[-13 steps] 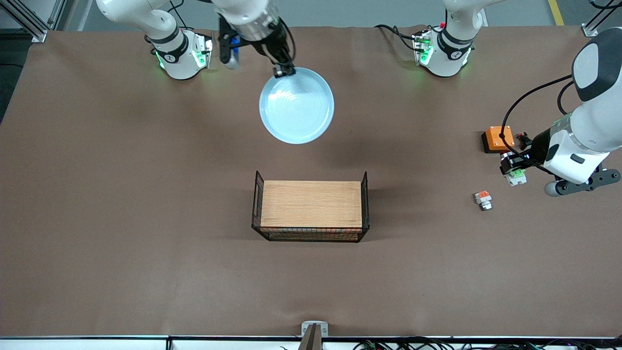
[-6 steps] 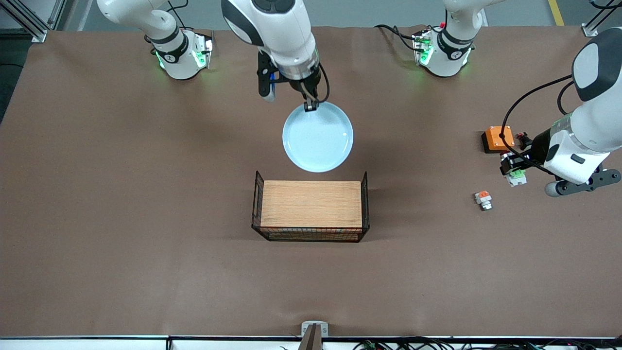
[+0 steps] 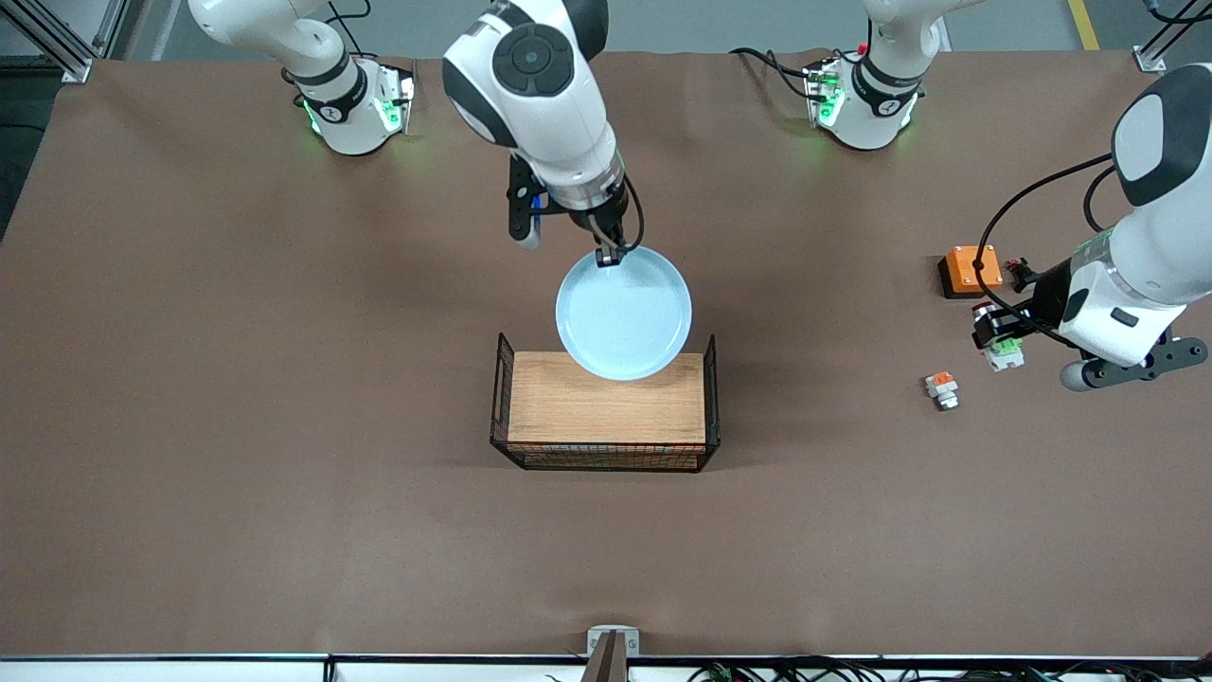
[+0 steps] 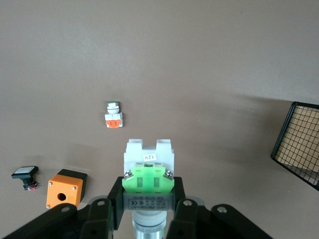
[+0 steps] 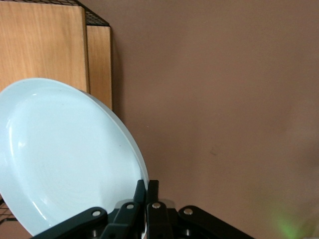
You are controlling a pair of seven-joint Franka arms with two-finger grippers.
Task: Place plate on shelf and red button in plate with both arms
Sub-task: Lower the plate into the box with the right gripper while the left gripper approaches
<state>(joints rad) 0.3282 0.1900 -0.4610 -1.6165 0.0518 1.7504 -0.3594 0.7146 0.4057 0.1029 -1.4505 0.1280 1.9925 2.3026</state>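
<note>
**Plate held over basket edge; red button held at the left arm's end**

The plate point(image 3: 624, 314) is in the air, tilted, with its lower part over the edge of the wooden board point(image 3: 606, 403) that lies farther from the front camera. The board sits inside a black wire basket point(image 3: 500, 398) at the middle of the table point(image 3: 237, 379). The right gripper point(image 3: 609, 257) is clamped on the plate's rim; in the right wrist view its fingers point(image 5: 147, 191) pinch the rim edge-on.

The red button point(image 3: 1002, 351) is gripped by the left gripper point(image 3: 994, 333), above the table toward the left arm's end. In the left wrist view the fingers point(image 4: 117, 190) close on both sides of the green block, with the white body point(image 4: 149, 155) projecting past them.

Other parts lie on the table near the left gripper: an orange box point(image 3: 972, 269) with a hole, a small black switch point(image 4: 25, 176) beside that box, and a white part with an orange-red block point(image 3: 942, 389) nearer to the front camera.
</note>
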